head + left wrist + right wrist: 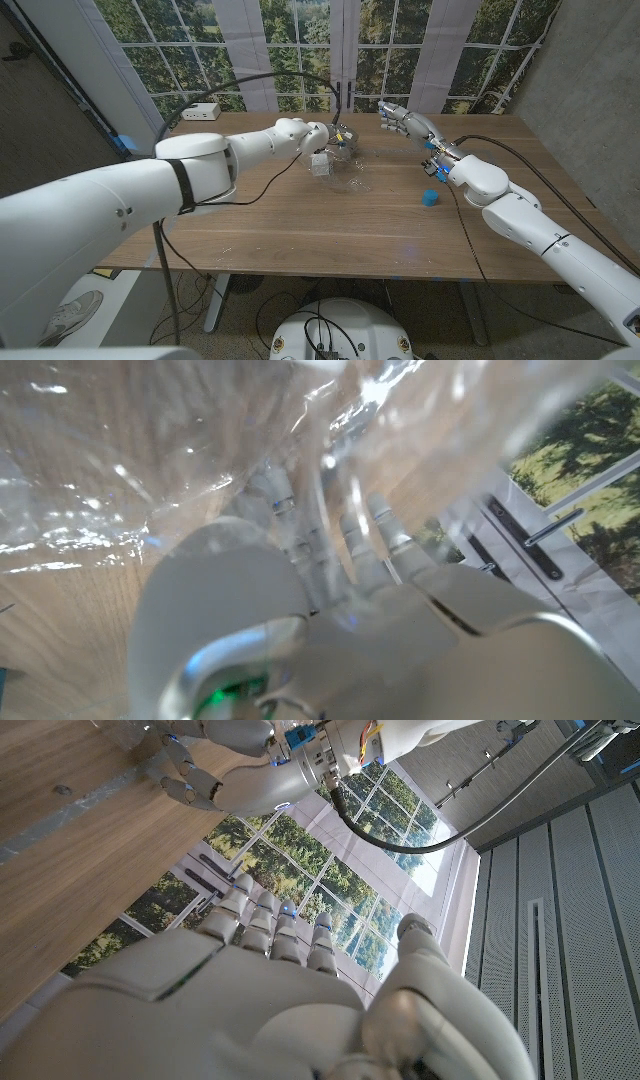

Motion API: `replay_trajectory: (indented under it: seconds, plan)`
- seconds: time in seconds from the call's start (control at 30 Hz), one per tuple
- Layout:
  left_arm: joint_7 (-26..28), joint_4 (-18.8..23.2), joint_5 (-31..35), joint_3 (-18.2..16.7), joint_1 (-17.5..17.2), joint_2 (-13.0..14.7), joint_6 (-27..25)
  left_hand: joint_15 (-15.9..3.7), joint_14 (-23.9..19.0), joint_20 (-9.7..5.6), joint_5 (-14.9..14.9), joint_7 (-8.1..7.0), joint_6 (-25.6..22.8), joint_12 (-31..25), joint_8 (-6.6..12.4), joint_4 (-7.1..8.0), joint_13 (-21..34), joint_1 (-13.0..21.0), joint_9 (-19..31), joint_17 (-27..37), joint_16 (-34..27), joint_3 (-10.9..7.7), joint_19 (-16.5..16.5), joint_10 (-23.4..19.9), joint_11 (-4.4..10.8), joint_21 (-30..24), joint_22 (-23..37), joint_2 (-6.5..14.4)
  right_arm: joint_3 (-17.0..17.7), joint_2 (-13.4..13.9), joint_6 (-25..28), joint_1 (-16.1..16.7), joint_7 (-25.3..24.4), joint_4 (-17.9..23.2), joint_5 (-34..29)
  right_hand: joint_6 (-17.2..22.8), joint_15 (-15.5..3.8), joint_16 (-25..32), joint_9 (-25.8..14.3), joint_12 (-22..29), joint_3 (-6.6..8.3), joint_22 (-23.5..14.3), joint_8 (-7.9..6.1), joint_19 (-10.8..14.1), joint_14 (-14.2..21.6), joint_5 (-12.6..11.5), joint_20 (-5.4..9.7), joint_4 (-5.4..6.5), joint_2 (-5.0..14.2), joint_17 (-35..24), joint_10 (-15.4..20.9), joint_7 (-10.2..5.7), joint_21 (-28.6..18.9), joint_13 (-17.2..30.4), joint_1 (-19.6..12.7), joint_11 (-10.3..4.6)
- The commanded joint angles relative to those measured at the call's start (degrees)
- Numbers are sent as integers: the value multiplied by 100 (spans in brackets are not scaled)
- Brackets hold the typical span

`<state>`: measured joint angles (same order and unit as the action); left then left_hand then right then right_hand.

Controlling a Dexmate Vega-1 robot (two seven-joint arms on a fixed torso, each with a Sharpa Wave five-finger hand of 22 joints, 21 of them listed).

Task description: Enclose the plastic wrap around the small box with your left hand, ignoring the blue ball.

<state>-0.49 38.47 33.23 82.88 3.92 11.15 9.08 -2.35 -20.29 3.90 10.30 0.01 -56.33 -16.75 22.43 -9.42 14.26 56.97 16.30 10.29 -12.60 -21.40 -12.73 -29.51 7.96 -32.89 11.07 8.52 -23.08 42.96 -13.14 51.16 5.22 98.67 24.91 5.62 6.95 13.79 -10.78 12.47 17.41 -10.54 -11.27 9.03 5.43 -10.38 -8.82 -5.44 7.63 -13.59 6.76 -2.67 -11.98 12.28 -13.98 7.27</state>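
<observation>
Nearest thing on the wooden table (pixel 300 225) is the blue ball (pixel 430 198), right of centre, well apart from the work and from both hands; it looks more like a small blue block from here, shape hard to call. Leave it alone. Farther back, the plastic wrap (pixel 350 170) lies as a clear crumpled sheet, one part spread on the wood toward the middle, the rest bunched up around the small box (pixel 321 164), a small pale box sitting mid-table near the far side. The left hand (pixel 335 138) is just behind and to the right of the box and in the wrap: in the left wrist view the film drapes over and between its fingers (pixel 375 525), which run fairly straight and close together. I can't tell whether they actually pinch the film or just have it draped over them, so grip state is unknown. The right hand (pixel 405 120) hovers farther back and to the right, above the table, fingers apart and loosely extended, holding nothing; the right wrist view agrees. My read: wrapping step is under way, not finished, since a fair flap of film still lies loose on the table beside the box. Next move likely needs the left hand to gather that loose flap and fold it over the box without dragging the box along, as it looks light and the film clings. At the far left of the table sits a small white device (pixel 203 112), not involved.
</observation>
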Motion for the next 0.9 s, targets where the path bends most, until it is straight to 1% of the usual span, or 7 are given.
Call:
replay_trajectory:
  seconds: [0.03, 0.1, 0.27, 0.4, 0.73, 0.83, 0.9]
  plan:
    - [614, 2027, 330, -1044, -777, 1124, -258, -506, -173, -22, -28, -22, -98, -67, 106, 11, 43, 69, 78, 25, -48, -67, -88, -178, 49, -70, 17, -19, 26, 31, 51, 63, -27, 69, 28, 67, 5, 15, -11, -2, -35, -12, -14, 9, 24, 3, -24, 2, -31, 0, 19, 4, -41, 0, -23, 12]
    - [819, 2412, 507, -1215, -979, 1324, -444, -536, -252, -28, -32, -20, -91, -89, 131, 16, 54, 69, 106, 24, -65, -67, -115, -249, 64, -84, 17, -46, 19, 47, 61, 58, -10, 80, 18, 68, 7, 16, -11, -3, -35, -12, -13, 11, 28, 3, -23, 2, -31, 0, 19, 3, -41, -1, -23, 17]
    - [1226, 3028, 686, -1693, -1436, 1620, -706, -623, -423, -38, -35, -33, -126, -135, 195, 12, 82, 97, 155, 23, -96, -78, -186, -409, 75, -121, 17, -88, 9, 60, 137, 51, -37, 144, -1, 69, 6, 16, -11, -4, -34, -12, -12, 10, 29, 3, -26, 4, -25, -1, 21, -1, -40, -1, -22, 24]
    - [717, 3430, 765, -1884, -1544, 1774, -848, -626, -461, -31, -34, -35, -121, -154, 201, 19, 94, 97, 156, 24, -94, -80, -209, -474, 87, -134, 18, -101, -9, 72, 165, 10, 27, 177, 18, 71, 11, 16, -11, -4, -35, -12, -12, 10, 29, 3, -25, 5, -26, -1, 22, 2, -40, -1, -20, 23]
    - [-725, 4132, 799, -2165, -1719, 2212, -647, -570, -409, 17, -37, -71, -124, -95, 200, 29, 115, 93, 134, 36, -58, -57, -138, -360, 34, -115, 18, -134, 20, 133, 302, 108, -67, 353, 31, 72, 0, 15, -11, -9, -36, -13, -10, 5, 26, 3, -11, 16, -13, -4, 16, 1, -37, -1, -10, 9]
    - [-614, 4559, 1223, -2251, -1963, 2420, -894, -558, -406, 24, -38, -84, -118, -91, 196, 24, 118, 101, 130, 38, -57, -47, -131, -356, 34, -114, 18, -145, 18, 139, 333, 106, -55, 363, 51, 76, 0, 17, -12, -11, -34, -13, -11, 7, 28, 3, -14, 22, -2, -7, 14, 2, -38, -1, -6, -10]
    - [-283, 4998, 1587, -2391, -2282, 2627, -1212, -557, -409, 31, -38, -91, -106, -89, 189, 23, 123, 109, 124, 43, -61, -38, -128, -360, 38, -115, 18, -146, -22, 132, 340, 61, 2, 330, 40, 84, -3, 17, -12, -12, -34, -13, -14, 7, 27, 4, -8, 25, 2, -8, 12, 1, -37, -1, -4, -9]
